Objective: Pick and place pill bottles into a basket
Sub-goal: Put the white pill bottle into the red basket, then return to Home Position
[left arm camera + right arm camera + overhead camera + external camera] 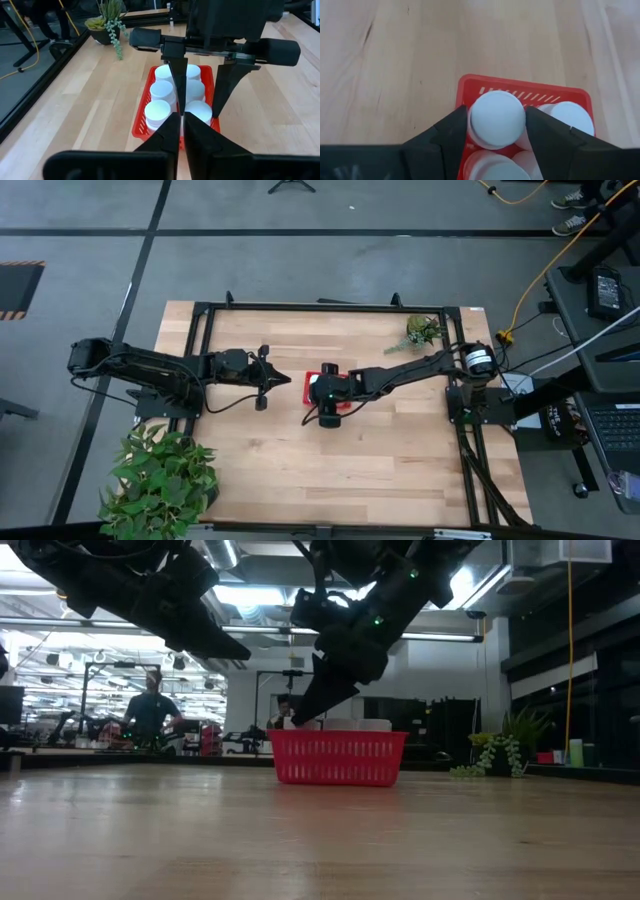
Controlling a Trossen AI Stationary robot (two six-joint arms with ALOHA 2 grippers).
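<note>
High view: right gripper (322, 418) covers the basket (343, 406) at desk (400, 460) centre, contents hidden. Left wrist view shows six bottles (162, 91) inside. Right wrist view: fingers (451, 131) straddle one bottle (497, 119), gaps slim; grip uncertain. Left gripper (288, 379), closed and empty, sits left of basket. Open desk all around.

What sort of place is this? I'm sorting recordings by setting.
Probably a robotics lab or workshop: a wooden table in a black frame holds two arms, the low view shows more benches and a person under industrial ceiling lights, and cables cross the floor.
</note>
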